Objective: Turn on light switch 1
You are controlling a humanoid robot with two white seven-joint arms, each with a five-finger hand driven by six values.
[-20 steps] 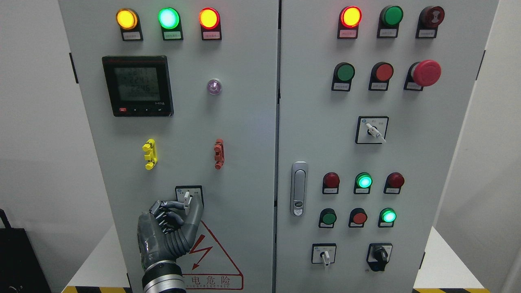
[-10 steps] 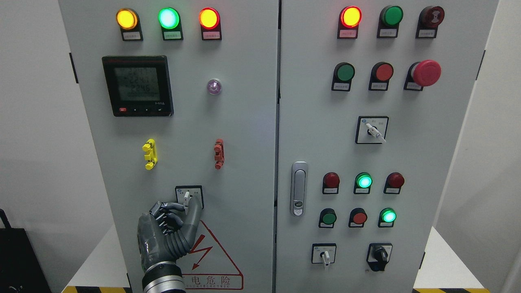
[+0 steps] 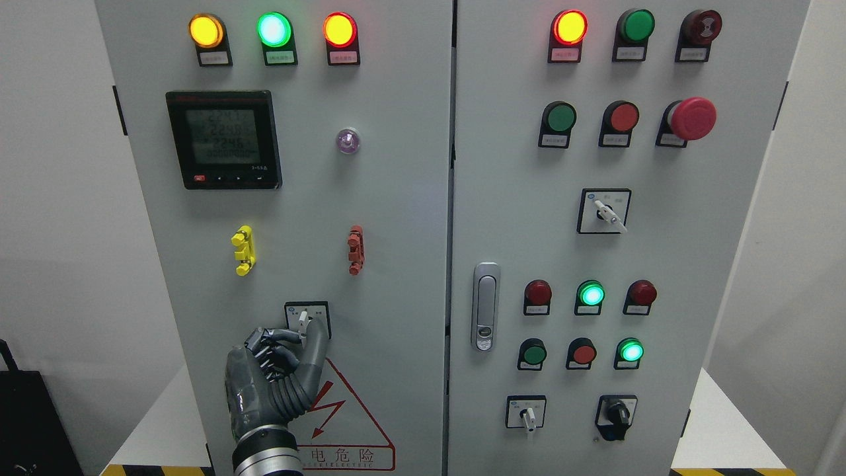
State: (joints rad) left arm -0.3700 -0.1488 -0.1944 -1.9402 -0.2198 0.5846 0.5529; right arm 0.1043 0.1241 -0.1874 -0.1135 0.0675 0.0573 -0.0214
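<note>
1. My left hand [image 3: 274,370] rises from the bottom edge, left of the middle, and lies against the lower part of the left cabinet door [image 3: 396,218].
2. Its fingers [image 3: 274,337] are curled in and closed around the small white lever of light switch 1 [image 3: 304,322], with the thumb running up the lever's right side.
3. Light switch 1 is a selector on a black-framed square plate in the lower centre-left of the frame, just above the red triangular warning sign [image 3: 347,416].
4. The lever stands close to upright; my fingers cover its lower end.
5. My right hand does not show anywhere.
6. Above the switch, a yellow clip [image 3: 242,250] and a red clip [image 3: 355,249] sit side by side, well apart from each other.
7. Higher still, in the upper left, there is a black meter [image 3: 223,139] with a lit display, and a small purple lamp [image 3: 347,140] to its right.
8. Along the top of the left door, three lamps glow: amber [image 3: 205,30], green [image 3: 273,29] and a red-rimmed one [image 3: 340,30].
9. The right cabinet door [image 3: 727,264] carries a silver latch handle [image 3: 486,305] at its left edge, a red mushroom button [image 3: 692,118] in the upper right, and further lamps and selectors.
</note>
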